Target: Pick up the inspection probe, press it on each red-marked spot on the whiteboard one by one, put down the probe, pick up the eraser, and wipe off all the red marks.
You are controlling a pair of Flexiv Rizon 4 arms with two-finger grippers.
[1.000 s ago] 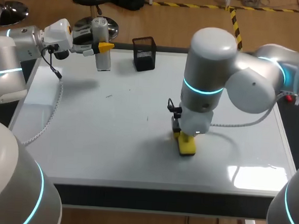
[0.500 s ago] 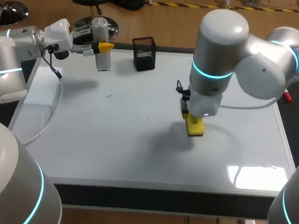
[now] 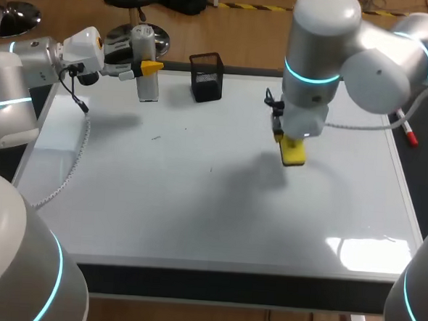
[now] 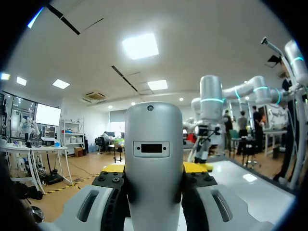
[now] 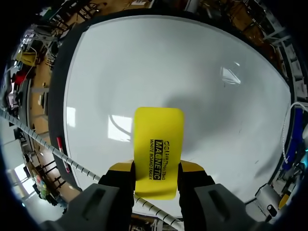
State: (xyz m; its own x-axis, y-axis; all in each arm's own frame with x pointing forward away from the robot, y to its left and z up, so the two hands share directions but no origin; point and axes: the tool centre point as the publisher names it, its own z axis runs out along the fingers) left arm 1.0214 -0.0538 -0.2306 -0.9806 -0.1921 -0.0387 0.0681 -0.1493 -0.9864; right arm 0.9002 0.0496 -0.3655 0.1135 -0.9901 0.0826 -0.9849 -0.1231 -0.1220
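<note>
Fingers of the right gripper [image 5: 158, 169] pinch the yellow eraser [image 5: 159, 144] from both sides and hold it over the far right part of the whiteboard [image 3: 196, 217]. At the far left corner, the left gripper [image 4: 154, 168] is closed tight on the grey probe [image 4: 153, 154], which stands upright. A black mesh cup [image 3: 207, 76] sits near it at the far edge.

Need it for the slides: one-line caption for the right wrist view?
Right gripper shut on the yellow eraser, held over the whiteboard.
</note>
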